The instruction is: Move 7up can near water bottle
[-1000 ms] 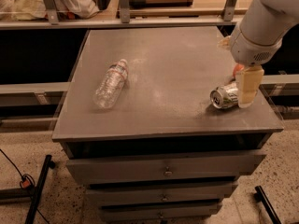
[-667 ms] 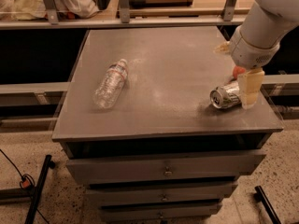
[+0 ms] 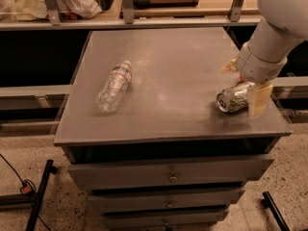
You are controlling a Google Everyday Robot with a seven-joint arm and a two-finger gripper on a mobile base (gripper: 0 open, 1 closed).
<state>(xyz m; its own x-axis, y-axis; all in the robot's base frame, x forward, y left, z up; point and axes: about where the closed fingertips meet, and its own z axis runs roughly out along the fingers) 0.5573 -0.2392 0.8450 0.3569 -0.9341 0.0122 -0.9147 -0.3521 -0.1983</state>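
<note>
The 7up can (image 3: pixel 233 98) lies on its side near the right front corner of the grey cabinet top (image 3: pixel 178 76), its silver top facing front-left. My gripper (image 3: pixel 244 85) is lowered over the can and open. One tan finger (image 3: pixel 259 100) stands in front of the can at its right end, and the other shows behind it. The water bottle (image 3: pixel 114 86) lies on its side on the left part of the top, cap pointing away, far from the can.
The cabinet top's front edge (image 3: pixel 168 137) runs just ahead of the can, with drawers below. A shelf rail (image 3: pixel 144 20) with metal posts runs behind the top. Black stand legs (image 3: pixel 38 191) and a cable lie on the floor at the left.
My gripper has come down a little lower around the can. The can and the bottle have not moved.
</note>
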